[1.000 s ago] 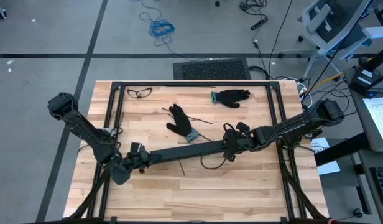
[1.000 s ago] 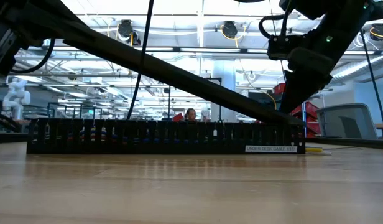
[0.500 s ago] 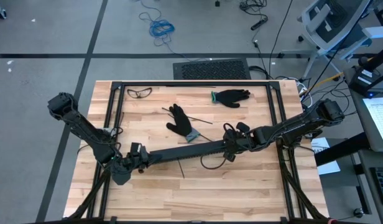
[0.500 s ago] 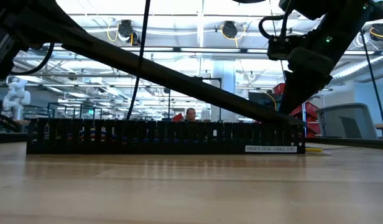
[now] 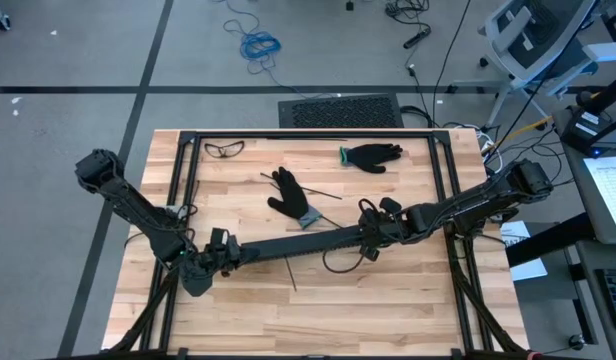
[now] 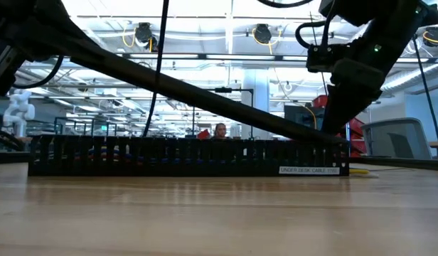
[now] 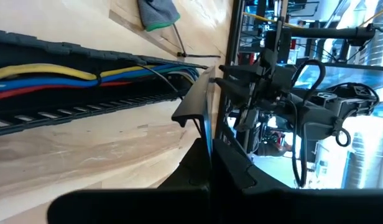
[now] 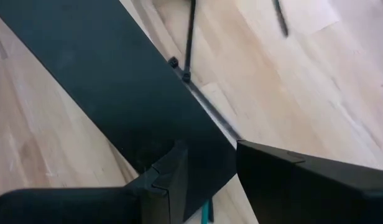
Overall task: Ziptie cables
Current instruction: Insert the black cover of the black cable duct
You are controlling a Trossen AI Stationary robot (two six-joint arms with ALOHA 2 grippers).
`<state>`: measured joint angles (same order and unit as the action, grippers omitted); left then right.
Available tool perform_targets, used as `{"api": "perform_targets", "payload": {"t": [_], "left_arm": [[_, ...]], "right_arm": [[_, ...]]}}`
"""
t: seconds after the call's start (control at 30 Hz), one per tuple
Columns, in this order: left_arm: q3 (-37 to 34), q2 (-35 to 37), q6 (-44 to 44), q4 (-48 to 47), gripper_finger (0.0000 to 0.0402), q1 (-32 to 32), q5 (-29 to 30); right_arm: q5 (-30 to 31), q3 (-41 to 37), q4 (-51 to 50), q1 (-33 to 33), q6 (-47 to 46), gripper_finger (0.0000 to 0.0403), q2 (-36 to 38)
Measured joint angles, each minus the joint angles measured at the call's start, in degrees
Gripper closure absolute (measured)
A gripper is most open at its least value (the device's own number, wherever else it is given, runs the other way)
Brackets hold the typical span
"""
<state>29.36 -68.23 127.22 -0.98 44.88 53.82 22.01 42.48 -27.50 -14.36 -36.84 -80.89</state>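
- The right gripper [image 5: 366, 237] has its dark fingers [image 8: 173, 180] part-spread over the flat black lid strip [image 8: 110, 81], at the right-hand end of the long black slotted cable tray [image 5: 293, 245].
- The left gripper [image 5: 225, 253] sits with its fingers pinched tight on the lid's other end, lifting it clear of the tray.
- The cables [image 7: 61, 78], thin yellow, blue and red wires, lie along the inside of the open tray.
- They look light, limp and slippery; I'd gather them mid-length, where they run together.
- A thin black ziptie [image 5: 290, 270] lies just in front of the tray.
- The front of the wooden table [image 5: 318, 315] offers room; a black glove [image 5: 290, 194] lies behind the tray.
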Motion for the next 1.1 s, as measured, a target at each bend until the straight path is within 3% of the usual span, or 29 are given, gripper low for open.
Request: {"api": "perform_targets", "payload": {"t": [0.67,1.1], "left_arm": [[0.00,-0.02,-0.27,-1.91,0.0361,-0.65,-0.67],[-0.02,-0.02,-0.18,-1.93,0.0358,-0.65,-0.30]], "right_arm": [[-3.11,-1.07,3.56,0.03,0.74,0.0277,-2.22],[-3.01,-1.09,2.45,-0.01,3.30,0.0277,3.38]]}}
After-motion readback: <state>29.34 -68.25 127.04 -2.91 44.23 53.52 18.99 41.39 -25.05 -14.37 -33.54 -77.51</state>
